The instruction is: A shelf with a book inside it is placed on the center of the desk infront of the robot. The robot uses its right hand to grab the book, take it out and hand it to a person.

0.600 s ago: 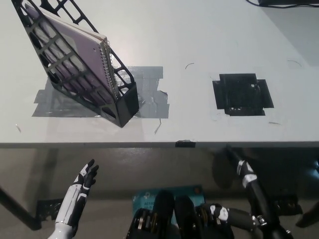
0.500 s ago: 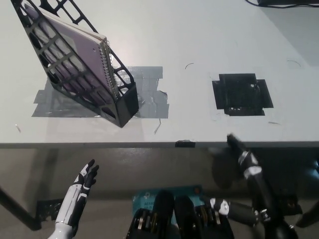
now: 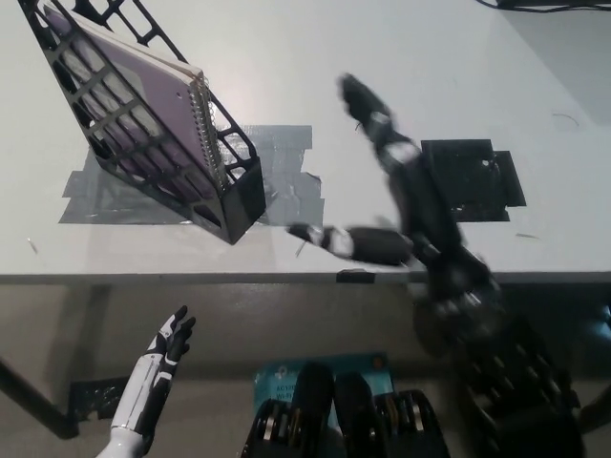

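Note:
A black lattice shelf (image 3: 234, 196) stands on the white desk at the upper left, on top of flat grey tape. Inside it leans a purple spiral-bound book (image 3: 158, 100), its wire spine facing right. My black right hand (image 3: 387, 186) is raised over the desk to the right of the shelf, open, fingers spread and blurred with motion; one fingertip (image 3: 355, 93) points away from me and another (image 3: 304, 232) reaches toward the shelf's near corner. It touches nothing. My white left hand (image 3: 158, 367) rests open below the desk edge at the lower left.
A black taped square (image 3: 477, 186) lies on the desk, partly behind my right arm. Grey tape (image 3: 286, 191) spreads around the shelf base. The desk's front edge (image 3: 191, 277) runs across the middle of the view. A dark cable (image 3: 535, 5) lies at the top right.
My right hand has risen from below the desk edge to above the tabletop, moving left toward the shelf. The left hand and the shelf have stayed in place.

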`<action>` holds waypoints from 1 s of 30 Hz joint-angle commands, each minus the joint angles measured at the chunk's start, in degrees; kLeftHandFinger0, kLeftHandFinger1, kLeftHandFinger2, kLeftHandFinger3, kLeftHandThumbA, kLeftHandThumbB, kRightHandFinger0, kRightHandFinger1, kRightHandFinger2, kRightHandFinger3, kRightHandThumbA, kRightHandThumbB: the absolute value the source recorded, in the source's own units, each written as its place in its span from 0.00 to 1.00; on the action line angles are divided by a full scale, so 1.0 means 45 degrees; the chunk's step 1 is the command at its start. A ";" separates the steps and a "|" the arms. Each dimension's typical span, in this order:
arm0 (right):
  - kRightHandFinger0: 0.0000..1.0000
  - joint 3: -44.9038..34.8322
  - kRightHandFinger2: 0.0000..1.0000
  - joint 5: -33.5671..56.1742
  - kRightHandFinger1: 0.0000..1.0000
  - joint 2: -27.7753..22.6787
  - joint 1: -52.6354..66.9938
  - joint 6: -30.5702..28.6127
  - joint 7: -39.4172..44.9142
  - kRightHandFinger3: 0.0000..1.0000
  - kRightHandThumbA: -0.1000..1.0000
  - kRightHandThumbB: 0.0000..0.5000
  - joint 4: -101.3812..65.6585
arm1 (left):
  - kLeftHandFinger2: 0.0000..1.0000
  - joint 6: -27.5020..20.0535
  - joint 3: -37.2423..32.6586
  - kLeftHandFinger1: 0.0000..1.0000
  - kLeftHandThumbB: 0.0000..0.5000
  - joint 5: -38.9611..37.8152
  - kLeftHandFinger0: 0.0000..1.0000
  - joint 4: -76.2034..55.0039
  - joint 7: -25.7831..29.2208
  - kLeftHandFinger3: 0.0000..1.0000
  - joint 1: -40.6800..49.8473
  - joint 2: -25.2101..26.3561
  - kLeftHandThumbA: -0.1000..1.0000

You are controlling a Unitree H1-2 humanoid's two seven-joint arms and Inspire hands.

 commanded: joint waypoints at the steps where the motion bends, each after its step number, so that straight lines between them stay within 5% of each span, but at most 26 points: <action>1: 1.00 -0.0021 1.00 -0.0036 1.00 0.0562 -0.1805 0.0821 0.0127 1.00 1.00 0.86 0.1339 | 1.00 -0.0234 -0.0104 1.00 0.61 0.0046 1.00 -0.0466 -0.0231 1.00 -0.0151 0.0078 1.00; 12: 1.00 -0.0517 1.00 0.0312 1.00 0.1867 -0.4929 0.0324 -0.0243 1.00 1.00 0.91 0.6129 | 1.00 -0.0362 -0.0171 1.00 0.55 -0.0093 1.00 -0.0485 -0.0499 1.00 -0.0193 0.0106 1.00; 14: 1.00 -0.0670 1.00 0.0467 1.00 0.2094 -0.5315 0.0166 -0.0228 1.00 1.00 0.99 0.6716 | 1.00 -0.0288 -0.0164 1.00 0.57 0.0013 1.00 -0.0462 -0.0463 1.00 -0.0233 0.0106 1.00; 24: 1.00 -0.1408 1.00 0.1289 1.00 0.3152 -0.6129 -0.0107 -0.0004 1.00 1.00 0.78 0.7937 | 1.00 -0.0086 -0.0140 1.00 0.59 -0.0177 1.00 -0.0567 -0.0575 1.00 -0.0254 0.0076 1.00; 30: 1.00 -0.1882 1.00 0.1879 1.00 0.3630 -0.6048 0.0182 0.0132 1.00 1.00 0.75 0.8037 | 1.00 -0.0043 -0.0248 1.00 0.58 0.0198 1.00 -0.0672 -0.0597 1.00 -0.0241 0.0185 1.00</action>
